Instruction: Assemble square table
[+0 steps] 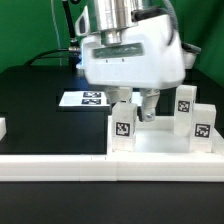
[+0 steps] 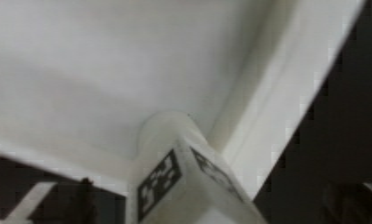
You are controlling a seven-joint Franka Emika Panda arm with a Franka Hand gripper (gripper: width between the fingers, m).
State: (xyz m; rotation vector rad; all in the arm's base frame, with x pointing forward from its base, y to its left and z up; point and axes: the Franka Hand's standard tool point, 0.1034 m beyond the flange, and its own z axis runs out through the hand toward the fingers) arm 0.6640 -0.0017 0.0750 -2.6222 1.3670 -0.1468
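Observation:
The white square table top (image 1: 165,142) lies flat at the exterior view's right, its raised rim just behind the front bar. A white tagged leg (image 1: 122,128) stands upright at its front left corner. Two more tagged legs (image 1: 186,101) (image 1: 203,122) stand on the right part of the top. My gripper (image 1: 134,108) hangs straight over the corner leg. Its fingers (image 1: 148,105) straddle the leg's upper end with gaps on both sides, so it is open. In the wrist view the leg (image 2: 186,170) rises between the fingers (image 2: 58,202) beside the top's rim (image 2: 281,90).
The marker board (image 1: 84,98) lies on the black table behind and left of the gripper. A long white bar (image 1: 60,168) edges the table's front. A small white part (image 1: 2,127) shows at the left edge.

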